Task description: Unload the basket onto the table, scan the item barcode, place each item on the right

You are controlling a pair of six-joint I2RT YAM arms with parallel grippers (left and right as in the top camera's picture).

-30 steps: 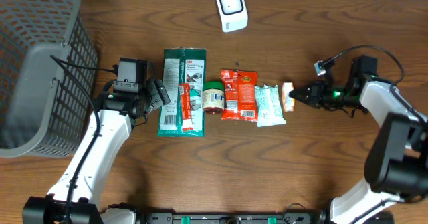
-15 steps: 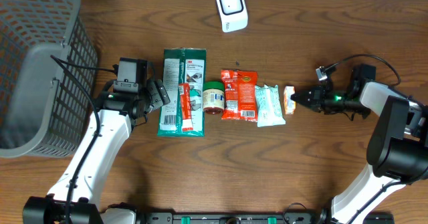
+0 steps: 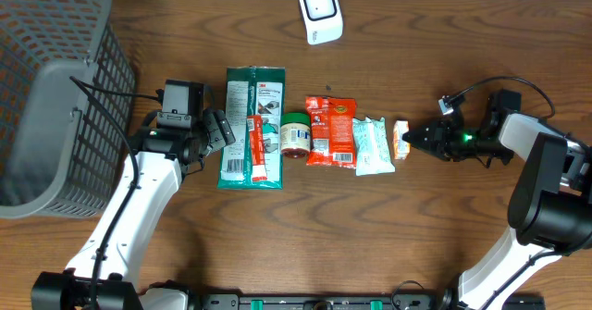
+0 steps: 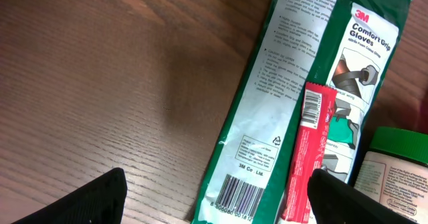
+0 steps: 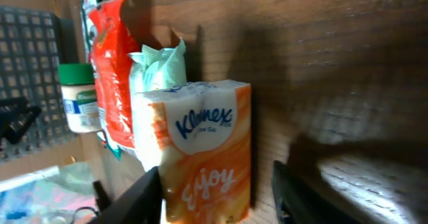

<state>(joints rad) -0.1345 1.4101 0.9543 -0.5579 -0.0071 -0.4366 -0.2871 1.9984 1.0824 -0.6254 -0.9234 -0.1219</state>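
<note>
A row of items lies mid-table. At its right end is a small orange Kleenex tissue pack [image 3: 400, 136] [image 5: 204, 150]. My right gripper [image 3: 415, 139] [image 5: 221, 198] is open, its jaws on either side of the pack: the left finger [image 5: 148, 198] touches it and the right finger [image 5: 297, 197] stands apart. My left gripper [image 3: 219, 127] [image 4: 217, 200] is wide open, hanging over the lower end of the green 3M gloves package [image 3: 251, 125] [image 4: 294, 83], whose barcode [image 4: 233, 198] shows between the fingers. The white scanner [image 3: 320, 12] sits at the back edge.
A red stick packet lies on the gloves package, and between the two packs lie a green-lidded jar [image 3: 295, 134], a red snack bag [image 3: 330, 131] and a mint tissue pack [image 3: 373, 146]. A grey mesh basket [image 3: 55, 88] fills the far left.
My right gripper moved down to the Kleenex pack and opened its jaws around it. The left arm stayed still.
</note>
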